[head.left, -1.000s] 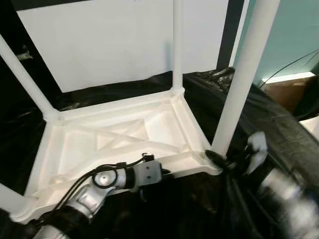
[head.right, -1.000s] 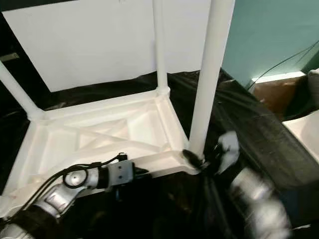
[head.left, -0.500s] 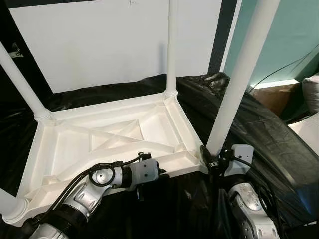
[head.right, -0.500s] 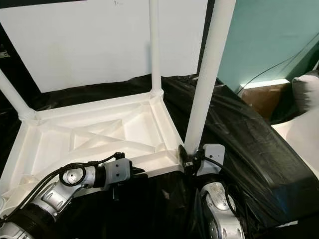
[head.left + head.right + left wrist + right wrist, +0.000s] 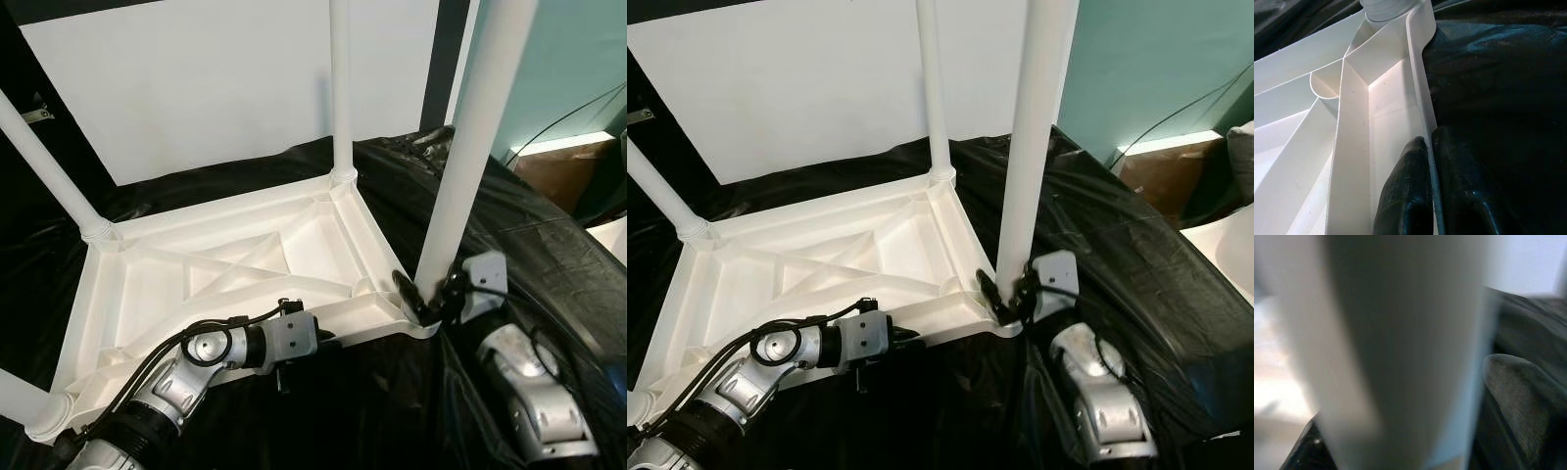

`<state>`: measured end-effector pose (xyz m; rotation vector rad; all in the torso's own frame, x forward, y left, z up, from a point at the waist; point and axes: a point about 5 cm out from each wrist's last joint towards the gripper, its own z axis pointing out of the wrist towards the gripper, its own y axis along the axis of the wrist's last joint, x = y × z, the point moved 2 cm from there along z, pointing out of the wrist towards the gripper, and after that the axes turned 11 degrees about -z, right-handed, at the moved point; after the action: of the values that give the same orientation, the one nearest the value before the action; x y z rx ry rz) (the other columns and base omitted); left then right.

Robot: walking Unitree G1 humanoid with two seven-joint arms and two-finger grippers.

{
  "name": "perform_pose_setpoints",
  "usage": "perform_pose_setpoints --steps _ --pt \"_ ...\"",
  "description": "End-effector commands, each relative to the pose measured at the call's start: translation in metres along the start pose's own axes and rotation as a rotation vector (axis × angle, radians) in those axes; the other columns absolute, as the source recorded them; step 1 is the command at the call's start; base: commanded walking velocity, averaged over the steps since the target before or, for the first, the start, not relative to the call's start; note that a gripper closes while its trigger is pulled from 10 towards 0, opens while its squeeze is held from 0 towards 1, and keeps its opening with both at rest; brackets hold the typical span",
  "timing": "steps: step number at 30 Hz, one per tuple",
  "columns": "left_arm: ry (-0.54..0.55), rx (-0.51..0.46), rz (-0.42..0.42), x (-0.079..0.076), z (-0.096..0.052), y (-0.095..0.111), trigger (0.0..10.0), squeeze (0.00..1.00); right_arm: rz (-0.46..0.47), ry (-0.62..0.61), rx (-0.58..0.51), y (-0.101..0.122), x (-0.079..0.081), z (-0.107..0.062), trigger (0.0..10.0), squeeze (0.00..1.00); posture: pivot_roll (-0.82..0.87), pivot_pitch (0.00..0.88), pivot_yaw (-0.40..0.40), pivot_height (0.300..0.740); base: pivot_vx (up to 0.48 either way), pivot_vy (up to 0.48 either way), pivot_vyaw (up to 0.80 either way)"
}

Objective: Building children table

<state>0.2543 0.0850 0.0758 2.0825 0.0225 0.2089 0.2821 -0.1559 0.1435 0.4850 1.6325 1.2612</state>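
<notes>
A white plastic tabletop (image 5: 245, 264) lies upside down on a black sheet, its legs pointing up. My left gripper (image 5: 323, 341) is shut on the near rim (image 5: 1418, 98), which runs between its black fingers (image 5: 1410, 196). My right gripper (image 5: 426, 299) is at the foot of the near right leg (image 5: 465, 147), one finger on each side of it. In the right wrist view that leg (image 5: 1400, 347) is close and blurred, with a finger (image 5: 1518, 396) against its side. Other legs stand at the far right corner (image 5: 340, 88), the far left corner (image 5: 49, 157) and the near left corner (image 5: 20, 401).
The crinkled black sheet (image 5: 549, 245) covers the surface around the table. A white board (image 5: 196, 88) stands behind it, beside a teal wall (image 5: 588, 49). A brown box (image 5: 558, 166) and a white object (image 5: 612, 235) are at the right.
The head camera has shifted a little. My right arm, blurred one second ago, is still moving and has risen a little and turned, its gripper still at the leg's foot. The left gripper stays on the rim.
</notes>
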Motion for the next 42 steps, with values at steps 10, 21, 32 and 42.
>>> perform_pose_setpoints --steps 10,21,32,42 --pt "-0.099 0.194 -0.154 -0.027 0.001 -0.053 10.0 0.0 -0.126 0.399 0.08 -0.014 -0.003 -0.006 7.8 0.0 -0.05 0.0 0.014 0.74 0.0 0.0 0.0" --pt "-0.092 0.193 -0.158 -0.027 0.0 -0.054 10.0 0.0 -0.117 0.447 0.11 -0.021 -0.015 -0.007 0.0 0.0 -0.05 0.0 0.013 0.74 0.0 0.0 0.0" --pt "-0.1 0.196 -0.156 -0.028 0.0 -0.055 10.0 0.0 0.159 0.023 -0.008 -0.014 0.009 -0.001 0.0 0.0 -0.05 0.005 0.023 0.74 0.0 0.0 0.0" --pt "-0.107 0.21 -0.153 -0.029 -0.002 -0.056 10.0 0.0 0.235 -0.429 0.145 -0.031 0.024 -0.009 0.0 0.0 -0.04 0.014 0.028 0.74 0.0 0.0 0.0"
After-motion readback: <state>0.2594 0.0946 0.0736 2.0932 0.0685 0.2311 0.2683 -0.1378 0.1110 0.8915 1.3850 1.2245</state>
